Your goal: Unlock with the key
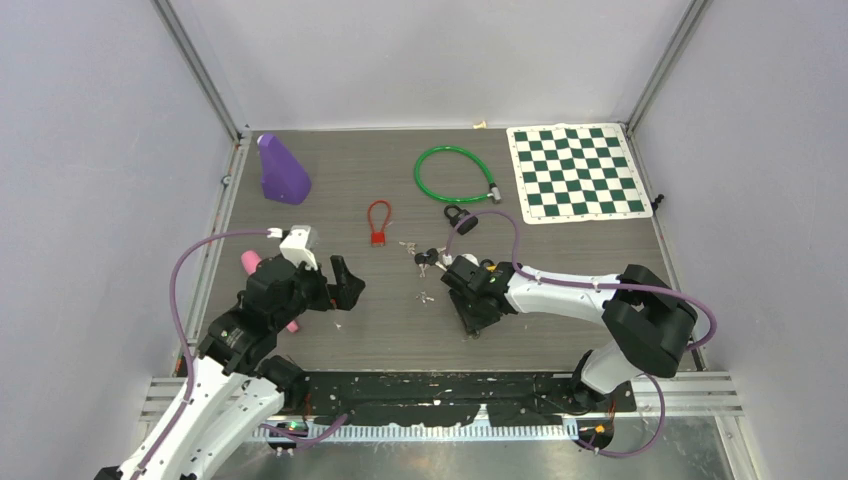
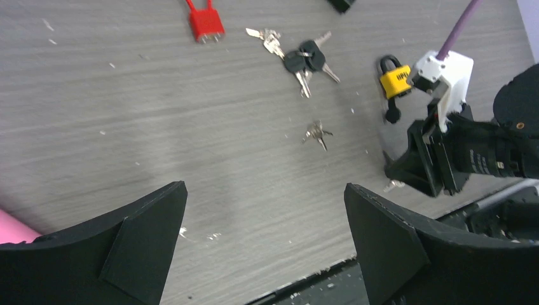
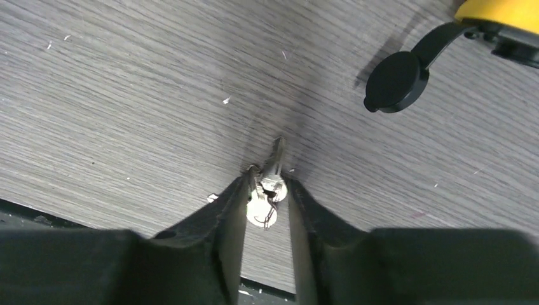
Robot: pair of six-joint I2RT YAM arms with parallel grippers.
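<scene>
Straddling a small silver key (image 3: 276, 155) on the tabletop (image 3: 127, 95), the right claw (image 3: 267, 184) stands narrowly parted; whether it grips is unclear. The left claw (image 2: 264, 190) hovers wide open, empty.

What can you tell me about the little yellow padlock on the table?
The yellow padlock has a blocky yellow body with small dark print on its face and a black shackle that looks shut. A round black cap trails from its bottom on a short strap. It lies flat on the grey wood-grain table, close beside the white camera mount on the right arm; whether they touch is unclear.
</scene>
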